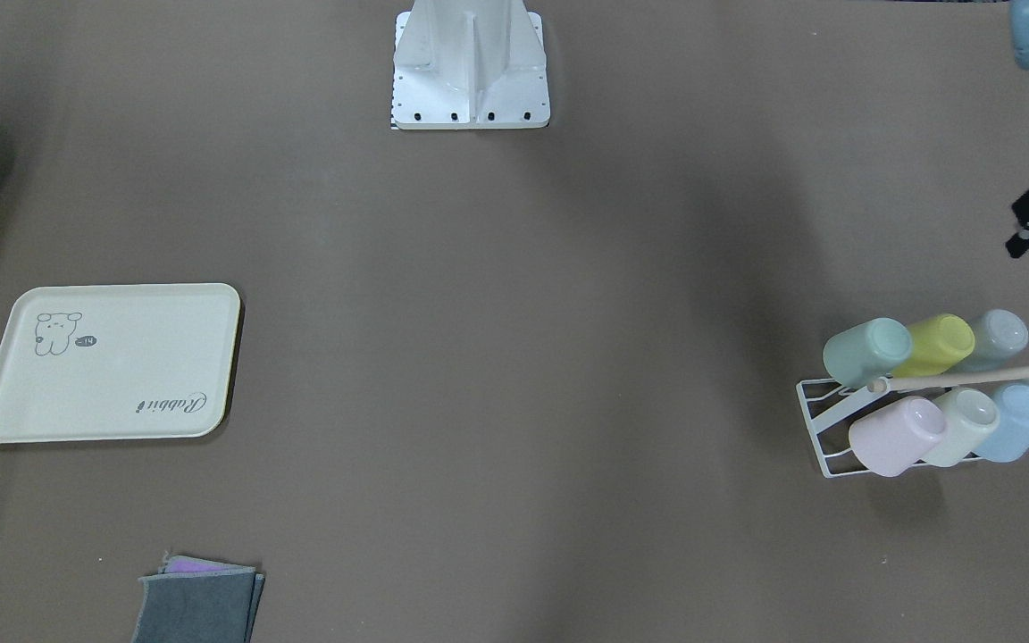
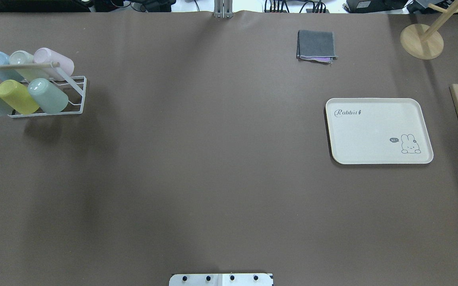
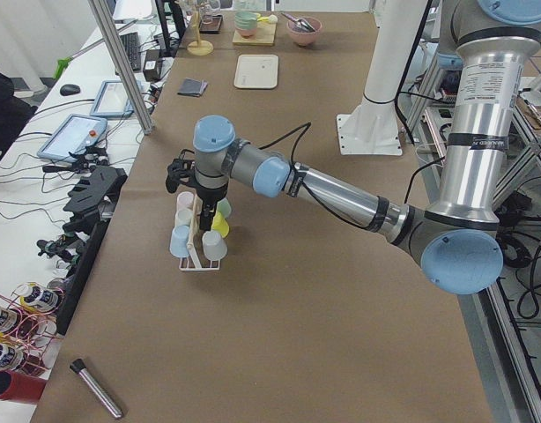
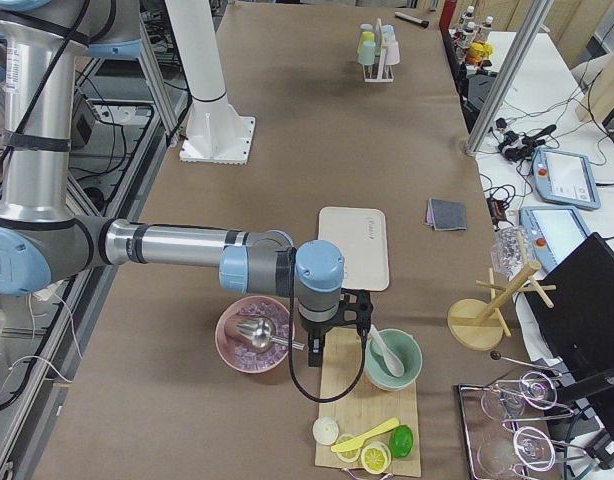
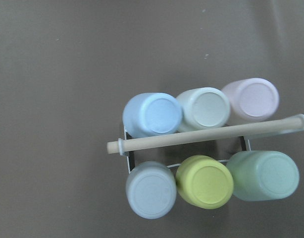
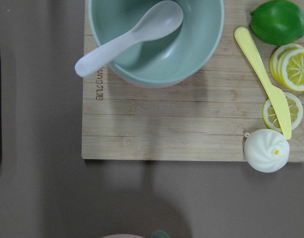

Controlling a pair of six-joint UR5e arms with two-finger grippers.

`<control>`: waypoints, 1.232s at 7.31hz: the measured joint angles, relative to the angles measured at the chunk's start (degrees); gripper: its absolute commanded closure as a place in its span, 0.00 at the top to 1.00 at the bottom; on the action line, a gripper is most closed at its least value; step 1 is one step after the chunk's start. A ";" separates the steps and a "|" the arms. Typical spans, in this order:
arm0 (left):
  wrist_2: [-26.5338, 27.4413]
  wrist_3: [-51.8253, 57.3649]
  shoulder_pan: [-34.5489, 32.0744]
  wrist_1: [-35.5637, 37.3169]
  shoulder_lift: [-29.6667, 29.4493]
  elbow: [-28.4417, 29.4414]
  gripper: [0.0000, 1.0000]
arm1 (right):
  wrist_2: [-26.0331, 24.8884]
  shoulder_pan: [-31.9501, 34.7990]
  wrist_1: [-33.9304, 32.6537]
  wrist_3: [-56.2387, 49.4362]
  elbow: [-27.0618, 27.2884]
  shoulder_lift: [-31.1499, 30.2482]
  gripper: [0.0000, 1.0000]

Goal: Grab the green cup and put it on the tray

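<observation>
The left arm reaches out long and nearly level from its shoulder, wrist bent so that the left gripper (image 3: 203, 220) points straight down, high above the white wire rack (image 2: 84, 93) at the left end of the table. It shows clearly only from the side, so I cannot tell whether its fingers are apart or together; they touch no cup that I can make out.

The green cup (image 2: 48, 95) lies tilted and bottom-up on the rack, in the row nearer the robot, at that row's right end, just beside the yellow-green cup (image 2: 16, 96). A wooden rod (image 5: 206, 134) runs between the two rows of cups.

The tray (image 2: 372, 131) lies flat on the right half of the table, well apart from the rack, with nothing on it.

The right arm holds its forearm level past the tray, with the right gripper (image 4: 314, 355) hanging downward over a wooden board (image 6: 181, 134), between a pink bowl (image 4: 252, 335) and a teal bowl (image 6: 157, 44). Whether its fingers are spread or closed I cannot tell
</observation>
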 measured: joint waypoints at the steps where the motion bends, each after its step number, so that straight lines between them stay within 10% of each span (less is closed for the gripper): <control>1: 6.81 0.83 5.96 1.51 -0.09 -4.17 0.98 | -0.01 0.04 0.03 -0.11 0.49 0.24 1.00; 6: 22.71 41.39 16.42 6.01 -0.31 -11.44 0.98 | -0.40 0.29 0.30 -0.44 5.38 0.46 1.00; 9: 41.31 62.52 25.81 6.11 -0.26 -12.30 0.98 | -0.43 0.77 4.20 -0.58 5.03 -1.12 1.00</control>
